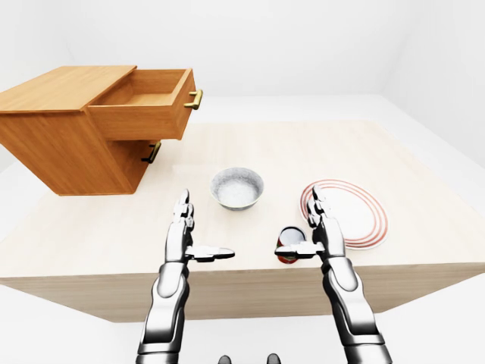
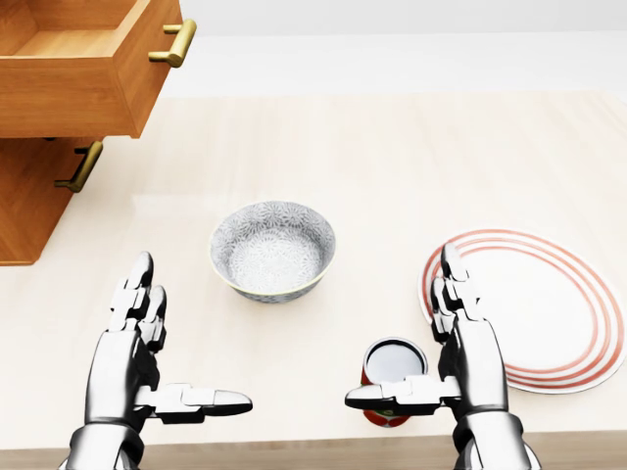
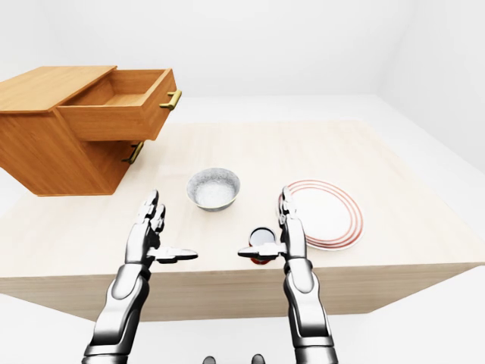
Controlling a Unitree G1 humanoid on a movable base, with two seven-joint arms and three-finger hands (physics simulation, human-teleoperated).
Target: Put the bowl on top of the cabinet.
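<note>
A grey patterned bowl (image 2: 272, 250) stands upright and empty on the light wooden table (image 2: 392, 166), near the middle of the head view. The wooden cabinet (image 1: 68, 129) sits at the upper left, its flat top (image 1: 64, 85) bare and its upper drawer (image 1: 148, 102) pulled out. My left hand (image 2: 191, 338) hovers open below and left of the bowl, fingers straight, thumb pointing right. My right hand (image 2: 402, 328) is open too, below and right of the bowl. Neither hand touches the bowl.
A small red cup (image 2: 394, 377) stands near the table's near edge, just under my right thumb. A white plate with red rings (image 2: 549, 304) lies to the right. The cabinet's lower drawer handle (image 2: 80, 166) is shut beneath the open drawer.
</note>
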